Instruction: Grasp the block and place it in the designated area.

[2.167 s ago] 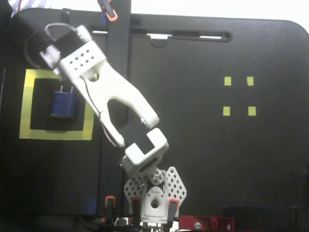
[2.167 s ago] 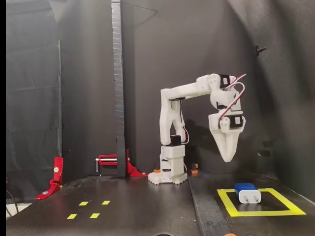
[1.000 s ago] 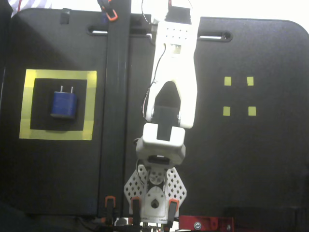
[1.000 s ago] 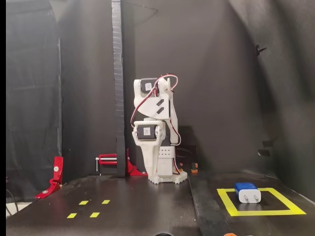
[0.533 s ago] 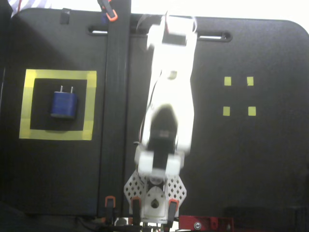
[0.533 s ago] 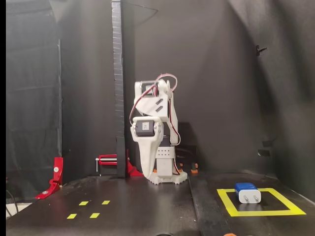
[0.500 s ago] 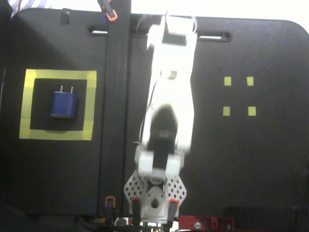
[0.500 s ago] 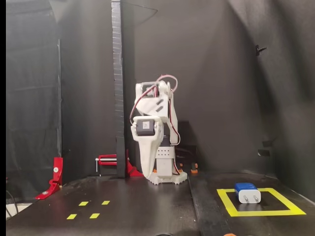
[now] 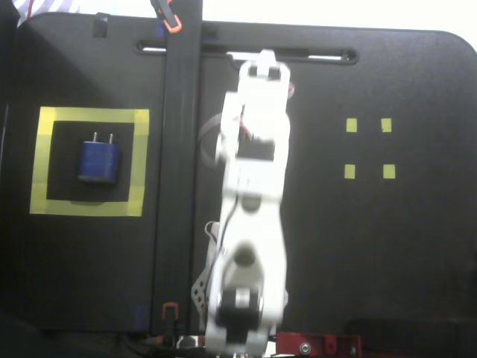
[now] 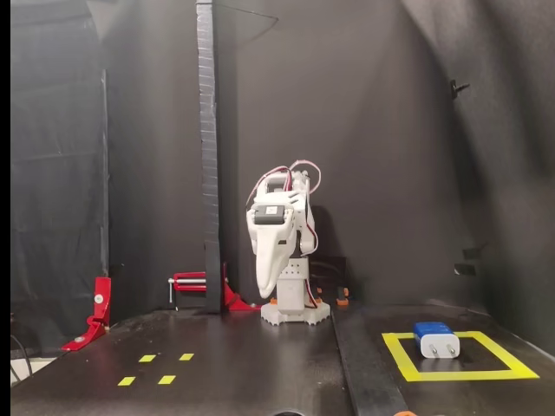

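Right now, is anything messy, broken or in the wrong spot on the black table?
Nothing stands out. The block lies flat inside the designated area, clear of the yellow tape, with its prongs pointing to the top of the top-down fixed view. The arm is folded over its base, and the tool hangs empty above the table.

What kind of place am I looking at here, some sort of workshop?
Most likely a small robot test bench set up for filming. A white arm stands clamped on a black table marked with yellow tape: a square frame around a blue block. Black backdrop sheets enclose it.
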Controlling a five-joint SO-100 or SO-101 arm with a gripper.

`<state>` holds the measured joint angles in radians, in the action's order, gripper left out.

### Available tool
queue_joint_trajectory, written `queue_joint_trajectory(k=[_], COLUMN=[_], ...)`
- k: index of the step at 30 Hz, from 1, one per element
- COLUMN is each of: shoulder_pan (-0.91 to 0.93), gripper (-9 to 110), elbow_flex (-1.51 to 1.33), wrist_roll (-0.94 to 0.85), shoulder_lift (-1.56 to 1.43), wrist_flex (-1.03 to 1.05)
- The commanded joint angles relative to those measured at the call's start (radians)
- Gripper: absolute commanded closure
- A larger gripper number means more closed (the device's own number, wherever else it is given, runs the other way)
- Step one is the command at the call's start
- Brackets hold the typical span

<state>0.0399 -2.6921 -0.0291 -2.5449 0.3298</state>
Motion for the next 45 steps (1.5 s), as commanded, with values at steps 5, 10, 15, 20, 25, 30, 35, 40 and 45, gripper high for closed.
queue_joint_trajectory(k=[5,10,15,20,25,30,35,40,45], shoulder_pan=[-0.028,-0.037,-0.048,-0.051,-0.057,-0.061,-0.061,-0.061,-0.061], gripper=[102,102,102,102,102,102,102,101,101], elbow_flex=[-0.144,-0.196,-0.247,-0.293,-0.364,-0.405,-0.446,-0.448,-0.448], wrist_roll=[-0.014,-0.02,-0.025,-0.034,-0.049,-0.058,-0.064,-0.072,-0.074], shoulder_lift=[-0.259,-0.414,-0.558,-0.658,-0.753,-0.759,-0.759,-0.759,-0.759], wrist_flex=[0.055,0.19,0.308,0.407,0.468,0.463,0.426,0.434,0.434])
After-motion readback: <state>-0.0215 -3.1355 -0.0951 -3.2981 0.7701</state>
